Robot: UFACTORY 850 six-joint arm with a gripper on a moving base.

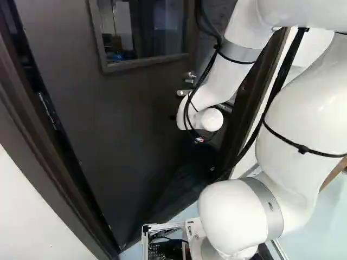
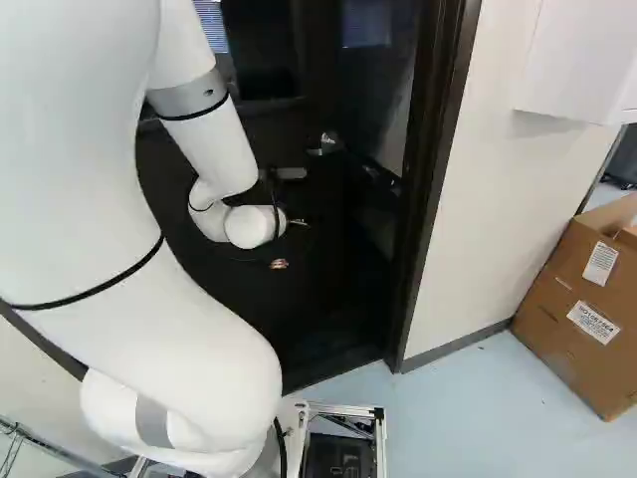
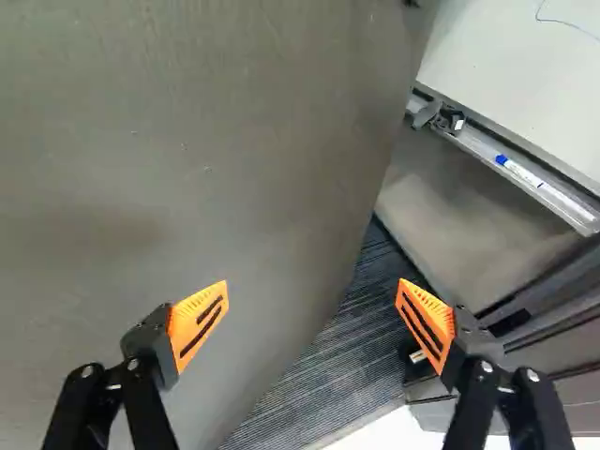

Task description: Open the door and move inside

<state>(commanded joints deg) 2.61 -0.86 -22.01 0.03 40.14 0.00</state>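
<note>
Wrist view: the gripper (image 3: 312, 323) is released, its two orange-padded fingers spread wide with nothing grasped between them. One fingertip lies over the face of the door (image 3: 187, 187), the other over the gap past its free edge; whether either touches cannot be told. Through the gap appear dark carpet (image 3: 328, 375) and a whiteboard tray (image 3: 478, 145) bearing a marker (image 3: 544, 187). Left base view: the door stands ajar, hinged at the left, its lever handle (image 1: 184, 92) close above the wrist of the white arm (image 1: 219, 81). Right base view: the door frame (image 2: 436, 179) bounds the doorway ahead of the base (image 2: 381, 438). Step in hand, as judged: widening the opening, the latch apparently clear. Next move: press the door inward near its free edge, then drive through, keeping arm and base off the frame.
</note>
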